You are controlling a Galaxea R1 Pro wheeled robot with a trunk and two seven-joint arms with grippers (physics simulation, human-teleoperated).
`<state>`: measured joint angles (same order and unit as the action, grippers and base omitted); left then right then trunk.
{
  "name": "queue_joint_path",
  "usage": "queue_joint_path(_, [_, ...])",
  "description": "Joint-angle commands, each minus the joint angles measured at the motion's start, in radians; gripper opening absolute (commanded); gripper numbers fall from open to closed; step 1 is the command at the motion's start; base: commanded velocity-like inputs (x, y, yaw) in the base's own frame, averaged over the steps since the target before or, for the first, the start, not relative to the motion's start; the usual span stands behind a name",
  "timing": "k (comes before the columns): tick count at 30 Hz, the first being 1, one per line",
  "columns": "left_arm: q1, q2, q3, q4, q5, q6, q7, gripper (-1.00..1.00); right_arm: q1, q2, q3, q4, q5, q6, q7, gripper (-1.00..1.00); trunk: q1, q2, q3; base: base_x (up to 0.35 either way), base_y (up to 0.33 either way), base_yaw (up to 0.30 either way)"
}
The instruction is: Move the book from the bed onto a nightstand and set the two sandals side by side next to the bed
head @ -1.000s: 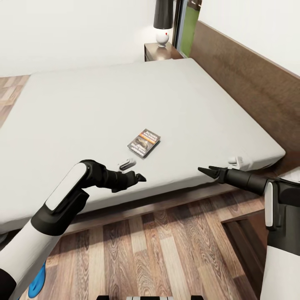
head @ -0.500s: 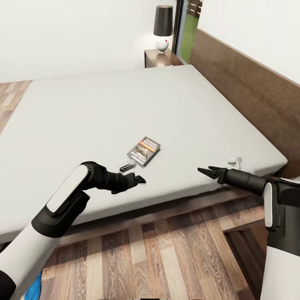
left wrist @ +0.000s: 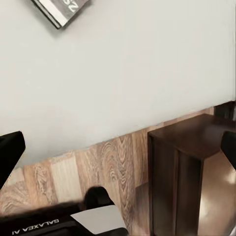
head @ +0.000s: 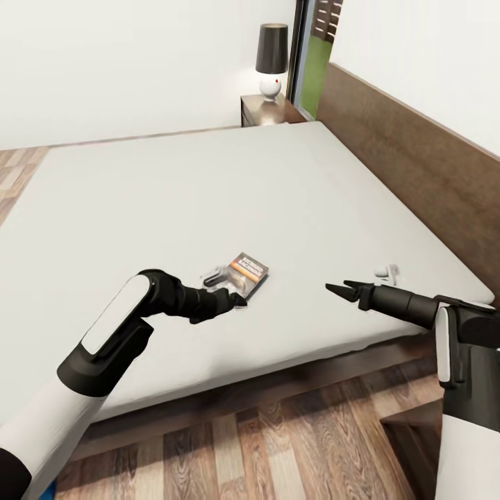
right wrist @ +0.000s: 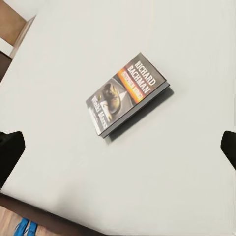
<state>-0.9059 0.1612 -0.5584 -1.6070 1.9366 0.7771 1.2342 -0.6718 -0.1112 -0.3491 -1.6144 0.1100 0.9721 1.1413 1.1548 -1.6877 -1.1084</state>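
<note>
The book (head: 242, 272) lies flat on the pale mattress of the bed (head: 173, 187), near its front edge, cover up. My left gripper (head: 232, 300) hovers just short of it, over the mattress, fingers spread apart and empty. My right gripper (head: 342, 289) hangs well to the book's other side, also parted and holding nothing. The nightstand (head: 267, 110) with its lamp (head: 271, 57) waits beyond the far corner by the headboard (head: 417, 153). I judge this the reach for the book; next I must lower over one edge and close squarely.
</note>
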Motion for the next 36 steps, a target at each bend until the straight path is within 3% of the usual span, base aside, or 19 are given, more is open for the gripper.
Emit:
queue_joint_path(1, [-0.002, 0.000, 0.001, -0.001, 0.006, 0.008, 0.008, 1.00, -0.001, 0.001, 0.000, -0.001, 0.011, 0.005, 0.010, 1.00, 0.001, 0.000, 0.001, 0.321, 0.000, 0.000])
queue_joint_path(6, [-0.023, 0.005, 0.011, -0.001, 0.005, 0.017, 0.009, 1.00, 0.001, 0.003, 0.005, -0.001, 0.011, 0.002, 0.010, 1.00, 0.001, 0.000, 0.009, 0.322, 0.000, 0.000])
queue_joint_path(16, [-0.186, 0.013, 0.042, 0.037, 0.006, 0.023, 0.013, 1.00, 0.004, 0.004, 0.011, -0.001, 0.011, -0.001, 0.010, 1.00, 0.001, 0.000, 0.025, 0.218, 0.000, 0.000])
queue_joint_path(19, [-0.211, 0.014, 0.044, 0.056, 0.000, 0.023, 0.014, 1.00, 0.004, 0.004, 0.011, -0.001, 0.011, -0.002, 0.011, 1.00, 0.001, 0.000, 0.030, 0.060, 0.000, 0.000])
queue_joint_path(22, [-0.258, 0.007, 0.047, 0.103, -0.081, 0.024, 0.008, 1.00, 0.005, 0.004, 0.012, -0.001, 0.011, -0.014, 0.013, 1.00, 0.001, 0.000, 0.035, 0.024, 0.000, 0.000])
queue_joint_path(24, [-0.265, 0.006, 0.047, 0.114, -0.095, 0.024, 0.005, 1.00, 0.005, 0.004, 0.012, -0.001, 0.011, -0.017, 0.013, 1.00, 0.001, 0.000, 0.038, 0.012, 0.000, 0.000])
queue_joint_path(25, [-0.281, 0.003, 0.046, 0.144, -0.119, 0.024, -0.004, 1.00, 0.006, 0.004, 0.012, -0.001, 0.011, -0.021, 0.014, 1.00, 0.001, 0.000, 0.040, 0.007, 0.000, 0.000])
queue_joint_path(36, [-0.305, -0.001, 0.037, 0.230, -0.162, 0.024, -0.045, 1.00, 0.010, 0.004, 0.012, -0.001, 0.011, -0.028, 0.014, 1.00, 0.001, 0.000, 0.058, 0.003, 0.000, 0.000])
